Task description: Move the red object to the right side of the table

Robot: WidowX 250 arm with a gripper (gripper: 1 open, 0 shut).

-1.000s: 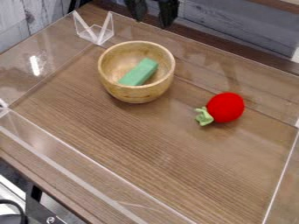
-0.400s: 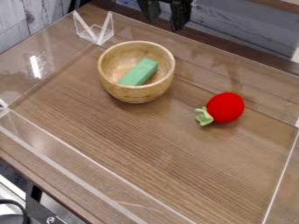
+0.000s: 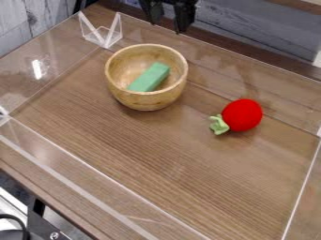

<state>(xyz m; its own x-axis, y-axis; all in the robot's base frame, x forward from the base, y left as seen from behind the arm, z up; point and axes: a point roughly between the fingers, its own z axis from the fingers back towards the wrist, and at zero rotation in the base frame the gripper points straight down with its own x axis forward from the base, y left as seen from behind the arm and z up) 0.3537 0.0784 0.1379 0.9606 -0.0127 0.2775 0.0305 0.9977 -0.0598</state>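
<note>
Gripper point(image 3: 167, 21) hangs at 12 o'clock edge of scene, black fingers point(image 3: 154, 13) parted, grasping nothing, only tips in view above far rim of table point(image 3: 150, 178). Red toy fruit point(image 3: 241, 114) with green leafy stem lies on wood-grain tabletop at 3 o'clock, stem pointing toward 8 o'clock, well apart from gripper. Wooden bowl point(image 3: 128, 92) sits at 11 o'clock from centre, green block point(image 3: 150, 78) resting tilted inside. Clear acrylic walls point(image 3: 32, 66) edge tabletop; folded clear piece point(image 3: 100, 31) stands at 11 o'clock corner.

open tabletop point(image 3: 150, 159) beside wooden bowl point(image 3: 145, 77)
</note>
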